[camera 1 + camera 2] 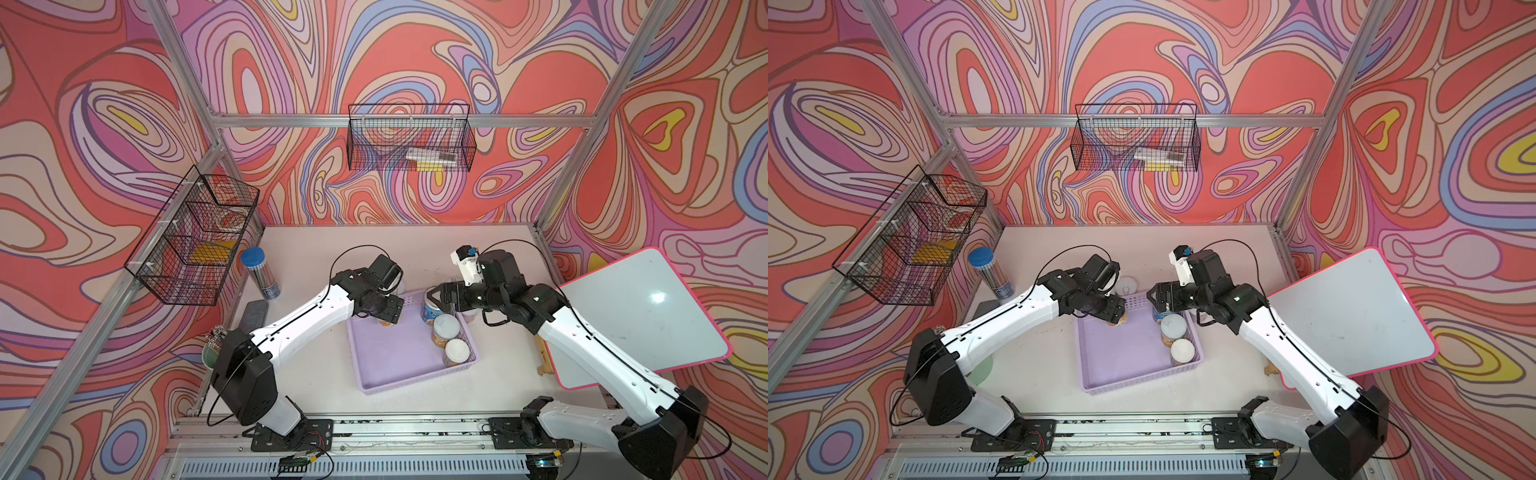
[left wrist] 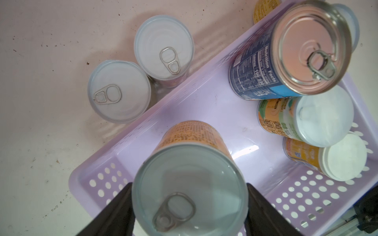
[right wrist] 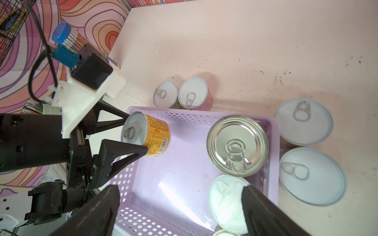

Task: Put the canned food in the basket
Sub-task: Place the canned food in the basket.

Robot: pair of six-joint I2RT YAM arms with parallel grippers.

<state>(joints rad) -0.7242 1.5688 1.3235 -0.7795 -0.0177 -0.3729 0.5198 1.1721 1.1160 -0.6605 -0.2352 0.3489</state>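
My left gripper (image 2: 189, 185) is shut on a small orange-labelled can (image 2: 189, 194), its two fingers pressed against the can's sides. It holds the can over the far left corner of the lilac basket (image 1: 395, 357), as both top views show (image 1: 1119, 320). In the basket stand the bigger blue-labelled can (image 1: 432, 312) and two small cans (image 1: 446, 328) (image 1: 456, 351) along its right wall. My right gripper (image 3: 180, 188) hangs open above the blue can (image 3: 237, 145) with nothing between its fingers. Two small cans (image 2: 119, 92) (image 2: 163, 49) stand on the table beyond the basket, and two (image 3: 303, 121) (image 3: 312, 175) to its right.
A clear tube with a blue cap (image 1: 259, 270) and a pale green cup of pencils (image 1: 214, 351) stand at the table's left. A pink-edged whiteboard (image 1: 640, 316) leans at the right. Black wire baskets (image 1: 195, 241) (image 1: 411, 137) hang on the left and back walls.
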